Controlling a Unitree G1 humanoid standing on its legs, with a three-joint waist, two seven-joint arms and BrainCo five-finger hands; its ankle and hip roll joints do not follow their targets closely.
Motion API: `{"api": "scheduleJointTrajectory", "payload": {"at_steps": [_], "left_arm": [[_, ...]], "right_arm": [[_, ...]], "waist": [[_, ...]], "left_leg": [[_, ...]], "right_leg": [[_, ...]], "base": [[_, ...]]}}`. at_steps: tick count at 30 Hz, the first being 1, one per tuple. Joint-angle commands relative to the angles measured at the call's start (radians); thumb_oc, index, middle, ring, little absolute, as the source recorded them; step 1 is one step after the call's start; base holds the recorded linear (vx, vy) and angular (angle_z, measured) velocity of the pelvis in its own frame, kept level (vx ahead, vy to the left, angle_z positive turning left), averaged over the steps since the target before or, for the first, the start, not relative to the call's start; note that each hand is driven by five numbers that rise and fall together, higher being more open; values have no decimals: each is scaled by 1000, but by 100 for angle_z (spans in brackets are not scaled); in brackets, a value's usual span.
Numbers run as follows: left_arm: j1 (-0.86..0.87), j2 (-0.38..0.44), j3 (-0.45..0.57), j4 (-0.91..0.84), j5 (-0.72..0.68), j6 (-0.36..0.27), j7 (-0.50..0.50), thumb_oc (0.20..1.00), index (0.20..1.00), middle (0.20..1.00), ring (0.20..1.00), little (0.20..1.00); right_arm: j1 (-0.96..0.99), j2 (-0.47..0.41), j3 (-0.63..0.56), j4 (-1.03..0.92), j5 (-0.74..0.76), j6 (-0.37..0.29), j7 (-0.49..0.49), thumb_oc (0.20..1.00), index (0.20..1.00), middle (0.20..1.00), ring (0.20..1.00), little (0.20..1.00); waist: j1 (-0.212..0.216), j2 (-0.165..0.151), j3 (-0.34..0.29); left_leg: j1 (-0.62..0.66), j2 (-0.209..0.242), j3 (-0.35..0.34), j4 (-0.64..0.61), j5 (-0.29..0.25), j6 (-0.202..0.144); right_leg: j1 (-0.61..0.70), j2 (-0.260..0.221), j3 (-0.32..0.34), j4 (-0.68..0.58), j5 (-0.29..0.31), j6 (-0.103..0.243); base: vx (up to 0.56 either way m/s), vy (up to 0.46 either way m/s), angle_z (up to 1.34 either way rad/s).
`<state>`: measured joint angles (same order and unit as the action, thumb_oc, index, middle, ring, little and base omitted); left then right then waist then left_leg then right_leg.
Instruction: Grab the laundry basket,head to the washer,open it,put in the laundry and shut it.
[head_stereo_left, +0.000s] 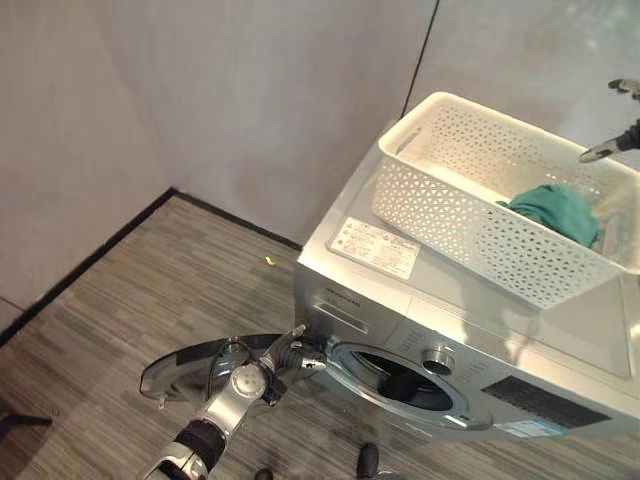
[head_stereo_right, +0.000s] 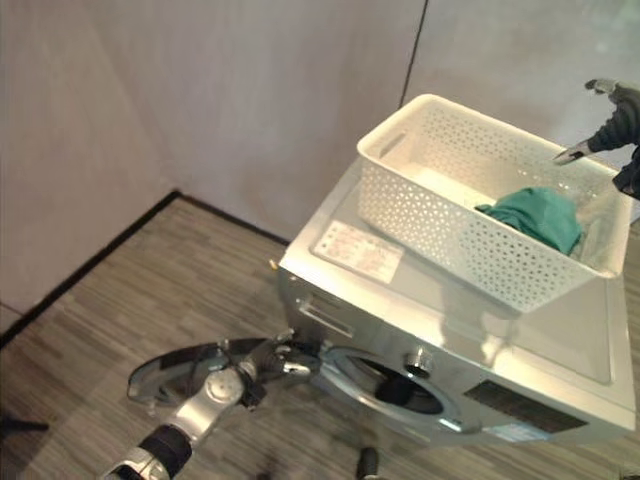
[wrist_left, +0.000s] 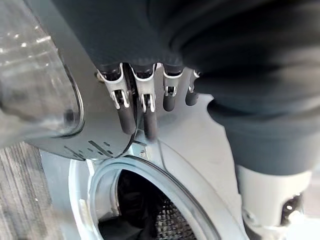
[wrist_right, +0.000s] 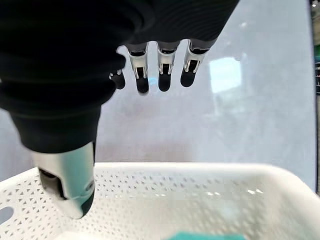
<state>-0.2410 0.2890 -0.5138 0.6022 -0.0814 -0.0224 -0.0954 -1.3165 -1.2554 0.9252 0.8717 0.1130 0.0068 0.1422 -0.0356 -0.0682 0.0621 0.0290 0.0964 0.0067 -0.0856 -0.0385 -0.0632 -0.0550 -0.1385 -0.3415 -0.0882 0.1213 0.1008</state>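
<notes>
Grey striped floor (head_stereo_left: 150, 300), silver washer (head_stereo_left: 400, 300) door (head_stereo_left: 185, 365) swung open, left hand (head_stereo_left: 290, 355) straight-fingered touching door, white basket (head_stereo_left: 450, 205) with green cloth (head_stereo_left: 555, 210) on top, right hand (head_stereo_right: 612, 120) above basket, fingers relaxed apart

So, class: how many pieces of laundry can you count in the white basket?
1: a teal garment lies at the right end of the white laundry basket on top of the washer. Others may be hidden beneath it.

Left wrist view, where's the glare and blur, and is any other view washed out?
Left wrist view: the clear round washer door is blurred with white glints; the left robot hand looks sharper. Right wrist view: a pale reflection lies on the wall above the white perforated plastic laundry basket.
</notes>
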Motion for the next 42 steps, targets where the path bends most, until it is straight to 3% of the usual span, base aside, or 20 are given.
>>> {"api": "scheduleJointTrajectory", "payload": {"at_steps": [1, 8, 14, 23, 34, 42], "left_arm": [[53, 62, -23, 43, -34, 24, -8, 1000, 1000, 1000, 1000, 1000], [60, 62, -23, 47, -46, 35, -23, 1000, 1000, 1000, 1000, 1000], [42, 54, -26, 34, -63, 39, -20, 1000, 1000, 1000, 1000, 1000], [28, 36, -42, 43, -63, 45, -30, 1000, 1000, 1000, 1000, 1000], [64, 46, -30, 51, -85, 45, -27, 1000, 1000, 1000, 1000, 1000], [110, 76, -36, -6, -120, 38, -43, 1000, 1000, 1000, 1000, 1000]], "right_arm": [[-50, -78, 1, 33, 30, 14, 41, 1000, 1000, 1000, 1000, 1000], [-64, -83, 56, 29, 12, 29, 92, 1000, 1000, 1000, 1000, 1000], [-64, -121, 133, -92, 3, 35, 148, 1000, 1000, 1000, 1000, 1000], [-4, -164, 119, -195, 24, 32, 198, 1000, 1000, 1000, 1000, 1000], [2, -93, 131, -56, -67, 49, 224, 1000, 1000, 1000, 1000, 1000], [-6, -30, 176, 70, -166, 42, 232, 1000, 1000, 1000, 1000, 1000]], "waist": [[34, -35, 12], [28, -31, 19], [12, -42, 22], [-9, -50, 10], [10, -15, 34], [45, 18, 68]], "left_leg": [[10, 84, 1, 47, -42, -53], [0, 106, -4, 37, -13, -64], [-4, 129, 10, 45, 22, -74], [26, 139, 30, 33, 30, -75], [4, 133, 21, 20, 61, -77], [-70, 142, -18, 4, 136, -86]], "right_leg": [[-43, -35, 59, 111, -126, 29], [-52, -11, 43, 121, -148, 12], [-59, 20, 51, 119, -155, 2], [-54, 39, 74, 111, -152, 4], [-77, 33, 73, 108, -153, 1], [-120, 41, 36, 117, -171, -16]], "base": [[74, -113, 8], [61, -69, 9], [41, -45, 1], [20, -3, -2], [3, 5, -1], [-8, -42, 6]]}}
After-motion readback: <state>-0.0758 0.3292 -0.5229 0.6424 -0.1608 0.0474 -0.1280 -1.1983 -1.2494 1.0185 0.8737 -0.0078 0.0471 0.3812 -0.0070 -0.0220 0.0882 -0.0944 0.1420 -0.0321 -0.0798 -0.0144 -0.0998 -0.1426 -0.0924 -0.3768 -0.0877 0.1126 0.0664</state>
